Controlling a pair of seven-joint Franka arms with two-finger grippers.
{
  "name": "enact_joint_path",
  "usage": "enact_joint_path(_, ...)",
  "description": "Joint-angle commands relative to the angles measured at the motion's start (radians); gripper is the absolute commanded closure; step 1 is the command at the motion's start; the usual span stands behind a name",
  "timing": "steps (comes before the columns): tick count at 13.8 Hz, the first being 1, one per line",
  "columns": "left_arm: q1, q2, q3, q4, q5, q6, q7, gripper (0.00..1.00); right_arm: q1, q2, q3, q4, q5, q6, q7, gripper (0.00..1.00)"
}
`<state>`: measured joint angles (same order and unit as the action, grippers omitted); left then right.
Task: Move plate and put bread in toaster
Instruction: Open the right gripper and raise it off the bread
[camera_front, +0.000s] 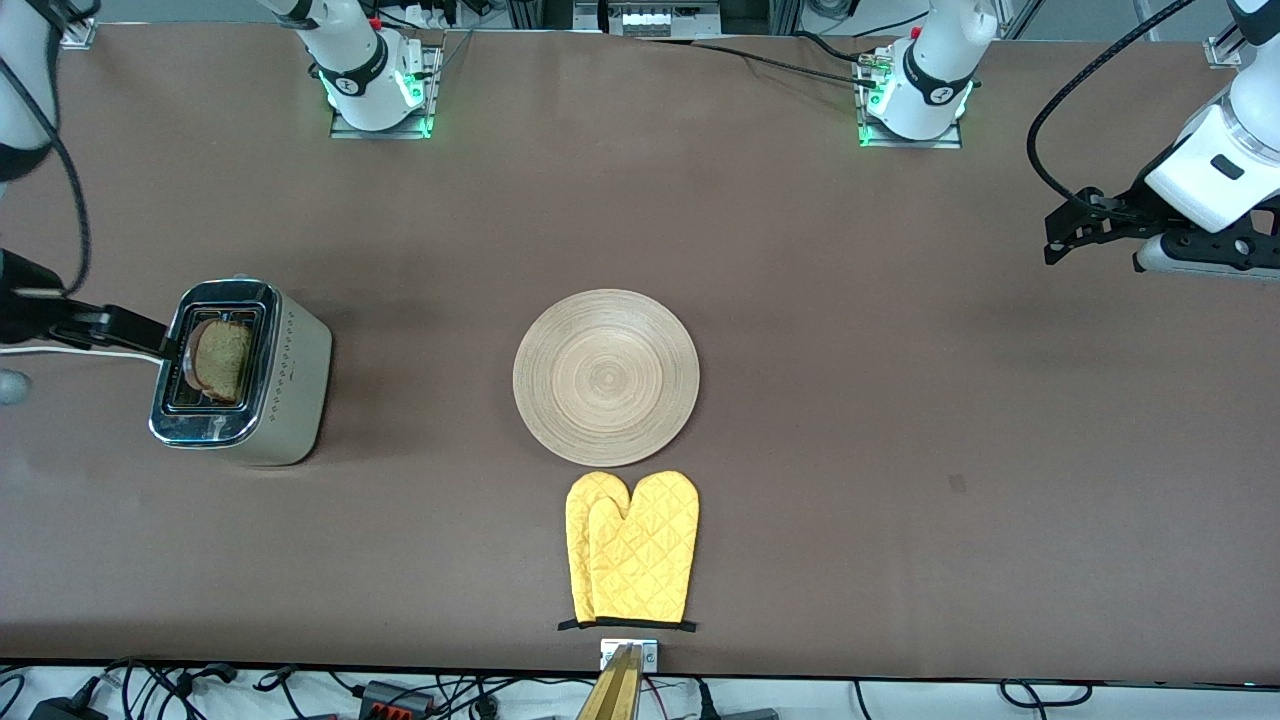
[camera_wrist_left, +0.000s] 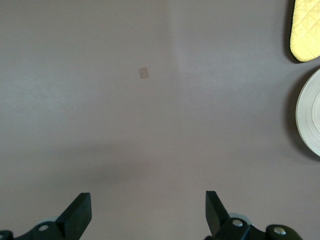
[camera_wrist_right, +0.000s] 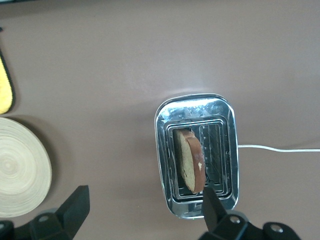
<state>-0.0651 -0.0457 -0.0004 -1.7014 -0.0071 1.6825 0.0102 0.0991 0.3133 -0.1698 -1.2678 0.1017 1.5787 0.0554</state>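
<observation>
The toaster (camera_front: 295, 375) stands toward the right arm's end of the table. The bread (camera_front: 222, 360) stands tilted in one slot, its upper part sticking out. In the right wrist view the bread (camera_wrist_right: 191, 162) leans in the slot of the toaster (camera_wrist_right: 220, 107) nearer the plate. My right gripper (camera_front: 150, 338) is open and empty, up beside the toaster's top; its fingers (camera_wrist_right: 210, 202) are clear of the bread. The plate (camera_front: 605, 377) lies bare at mid-table. My left gripper (camera_front: 1055, 240) is open and empty, waiting over bare table at the left arm's end.
A yellow oven mitt (camera_front: 632, 548) lies just nearer the front camera than the plate. The toaster's white cord (camera_wrist_right: 280, 149) runs off toward the table's end. The plate's edge (camera_wrist_left: 311, 120) and the mitt (camera_wrist_left: 306, 27) show in the left wrist view.
</observation>
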Motion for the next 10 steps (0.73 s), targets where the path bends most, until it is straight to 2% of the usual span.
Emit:
enact_joint_path(1, -0.004, -0.008, 0.003, -0.007, 0.010, 0.002, -0.006, 0.00, -0.155, -0.025, 0.162, -0.016, -0.011, -0.013, -0.014, 0.00)
enact_joint_path(5, -0.004, -0.008, 0.003, -0.007, 0.010, 0.000, -0.006, 0.00, -0.156, -0.043, 0.162, -0.041, -0.071, -0.023, -0.034, 0.00)
enact_joint_path(10, -0.004, -0.008, 0.003, -0.007, 0.010, 0.000, -0.006, 0.00, -0.147, -0.239, 0.168, -0.319, -0.109, 0.061, -0.034, 0.00)
